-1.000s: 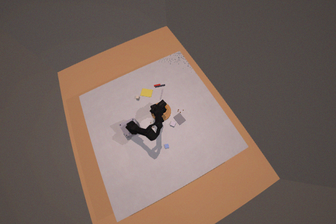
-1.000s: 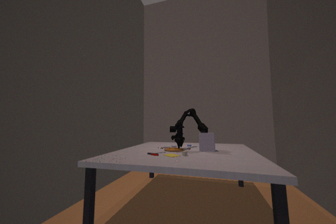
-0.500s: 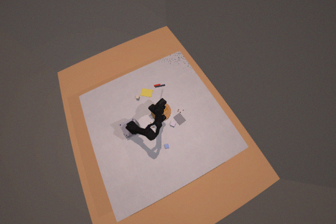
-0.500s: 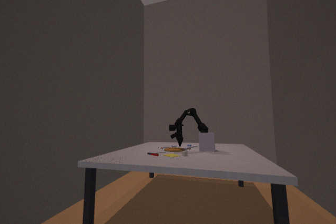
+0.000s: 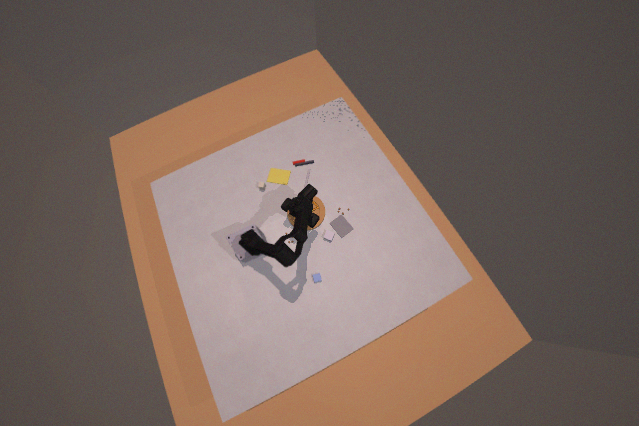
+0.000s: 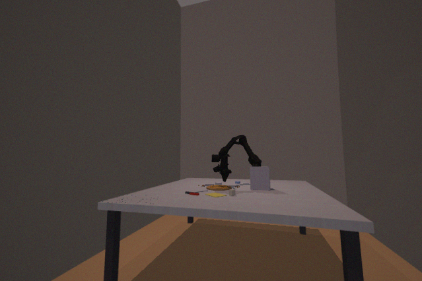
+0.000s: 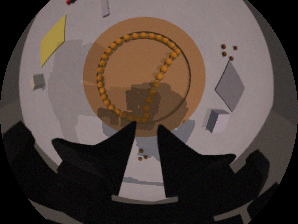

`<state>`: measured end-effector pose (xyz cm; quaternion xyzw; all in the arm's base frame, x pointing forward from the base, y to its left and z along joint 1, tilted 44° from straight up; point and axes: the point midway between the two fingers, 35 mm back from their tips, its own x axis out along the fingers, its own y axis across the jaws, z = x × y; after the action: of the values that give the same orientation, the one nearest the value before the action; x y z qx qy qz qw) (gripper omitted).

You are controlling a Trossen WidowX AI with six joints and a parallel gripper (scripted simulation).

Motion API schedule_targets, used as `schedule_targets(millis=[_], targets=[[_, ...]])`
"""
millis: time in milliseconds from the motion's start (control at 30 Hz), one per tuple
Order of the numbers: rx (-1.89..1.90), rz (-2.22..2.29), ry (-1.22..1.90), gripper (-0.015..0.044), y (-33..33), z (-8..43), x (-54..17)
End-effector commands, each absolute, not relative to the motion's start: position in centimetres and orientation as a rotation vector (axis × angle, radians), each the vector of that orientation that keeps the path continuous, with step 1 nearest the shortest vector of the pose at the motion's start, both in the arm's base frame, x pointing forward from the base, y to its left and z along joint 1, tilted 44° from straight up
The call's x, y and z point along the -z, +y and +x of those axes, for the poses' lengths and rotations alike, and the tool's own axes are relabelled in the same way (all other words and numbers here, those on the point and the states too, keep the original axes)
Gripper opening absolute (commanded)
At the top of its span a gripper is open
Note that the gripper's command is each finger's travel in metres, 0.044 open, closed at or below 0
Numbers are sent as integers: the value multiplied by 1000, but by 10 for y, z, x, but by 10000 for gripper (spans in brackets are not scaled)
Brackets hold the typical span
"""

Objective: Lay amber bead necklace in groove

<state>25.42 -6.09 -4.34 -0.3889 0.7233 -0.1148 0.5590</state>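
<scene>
The round orange-brown bead board [image 5: 321, 210] [image 7: 198, 75] lies flat on the table. The amber bead necklace [image 7: 100, 78] lies on it. In the wrist view its beads follow the ring groove from the upper right over the top and left side to the bottom. The rest runs as a nearly straight row across the inside, from upper right to bottom. The right side of the groove is bare. My gripper [image 6: 224, 181] [image 7: 147, 125] is partly open, with a narrow gap and nothing between the fingertips. It hangs above the board, its tips over the bottom rim in the wrist view.
A yellow square [image 5: 279, 176] [image 7: 54, 41] and a small pale cube [image 5: 261, 185] [image 7: 38, 81] lie on one side. A grey tile [image 5: 341, 226] [image 7: 230, 86], a whitish block [image 5: 328, 234] [image 7: 217, 121] and several brown beads lie on the other. Also there: a blue block [image 5: 316, 277] and a red-and-black tool [image 5: 298, 162].
</scene>
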Motion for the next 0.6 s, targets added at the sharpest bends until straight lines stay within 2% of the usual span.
schedule_targets(millis=[0,567], targets=[[265,-921,1716,120,-69,252,52],[267,-918,1711,120,-78,252,61]])
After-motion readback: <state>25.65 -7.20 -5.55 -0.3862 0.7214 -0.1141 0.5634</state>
